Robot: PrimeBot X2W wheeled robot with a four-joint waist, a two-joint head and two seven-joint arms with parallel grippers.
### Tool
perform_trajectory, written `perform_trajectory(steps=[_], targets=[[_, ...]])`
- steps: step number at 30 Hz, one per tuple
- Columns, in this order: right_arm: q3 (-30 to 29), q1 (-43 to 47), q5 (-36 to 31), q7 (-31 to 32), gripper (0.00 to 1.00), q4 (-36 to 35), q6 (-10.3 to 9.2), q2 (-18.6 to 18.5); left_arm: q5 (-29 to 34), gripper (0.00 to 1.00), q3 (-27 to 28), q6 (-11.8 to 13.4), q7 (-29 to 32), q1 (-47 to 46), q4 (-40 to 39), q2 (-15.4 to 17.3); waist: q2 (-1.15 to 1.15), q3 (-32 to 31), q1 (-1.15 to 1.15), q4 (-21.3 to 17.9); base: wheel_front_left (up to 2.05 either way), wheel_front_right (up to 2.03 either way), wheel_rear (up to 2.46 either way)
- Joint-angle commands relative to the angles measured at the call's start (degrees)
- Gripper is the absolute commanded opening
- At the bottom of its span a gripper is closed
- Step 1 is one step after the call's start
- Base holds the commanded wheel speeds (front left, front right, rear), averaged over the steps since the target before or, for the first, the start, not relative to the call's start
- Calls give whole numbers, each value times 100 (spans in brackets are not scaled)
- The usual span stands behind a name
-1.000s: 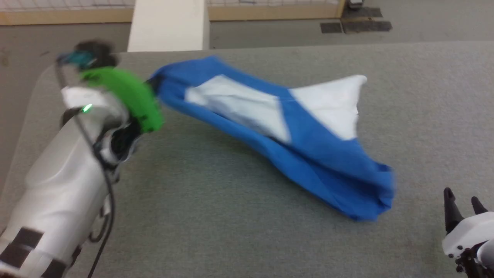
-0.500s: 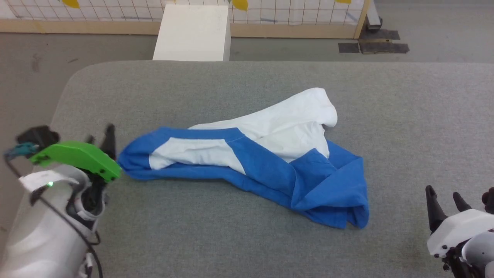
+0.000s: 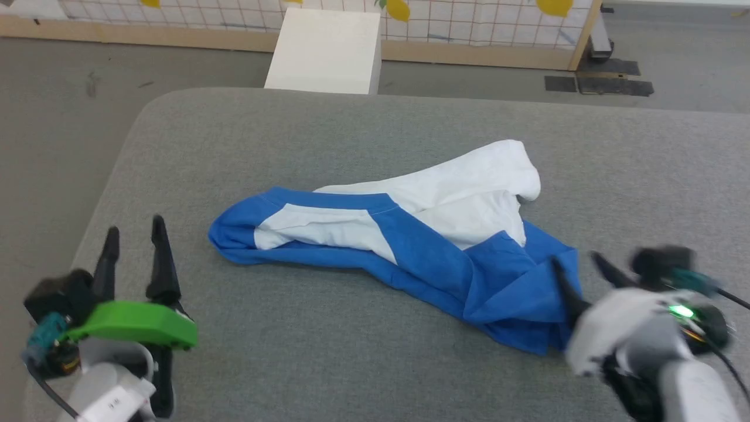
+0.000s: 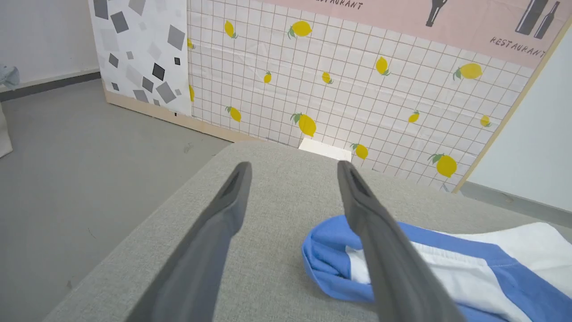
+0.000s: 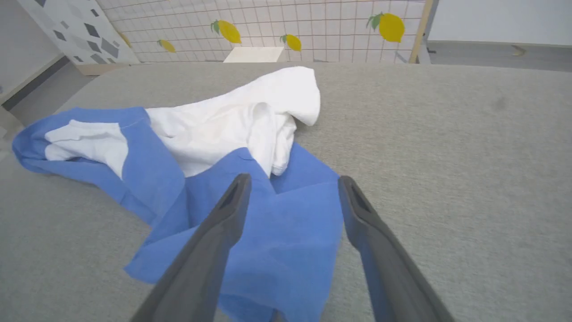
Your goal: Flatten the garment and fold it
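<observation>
Two grippers are seen nearest, one at each lower corner of the head view. The left gripper is held with its two fingers spread and empty, apart from the cloth. The right gripper (blurred in the head view) is likewise spread, its two fingers poised over the blue fold at the garment's near right end; contact cannot be told. One garment is laid crumpled mid-worktop, its white part bunched toward the far side. Beyond the worktop one white box is set before a lemon-printed panel.
</observation>
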Motion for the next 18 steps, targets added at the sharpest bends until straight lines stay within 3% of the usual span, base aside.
perform_trajectory(steps=[1, 5, 6, 7, 18], targets=[[256, -213, -24, 124, 100, -22, -8, 2, 159, 100, 116, -78, -20, 106, -101, -115, 0, 52, 0, 62, 0, 0, 0], [1088, -695, -88, 785, 100, 286, -8, 2, 525, 100, 387, -303, -21, 220, -218, -442, 0, 153, 0, 162, 0, 0, 0], [1515, -1255, -418, 1647, 100, 808, -8, 2, 821, 100, 488, -534, -21, 163, -181, -619, 0, 262, 0, 274, 0, 0, 0], [1562, -1360, -515, 1787, 100, 905, -8, 2, 865, 100, 507, -575, -21, 144, -171, -652, 0, 286, 0, 294, 0, 0, 0], [2016, -1826, -421, 2490, 100, 1633, -8, 2, 1156, 100, 664, -957, -21, -4, 169, -905, 0, 434, 0, 413, 0, 0, 0]])
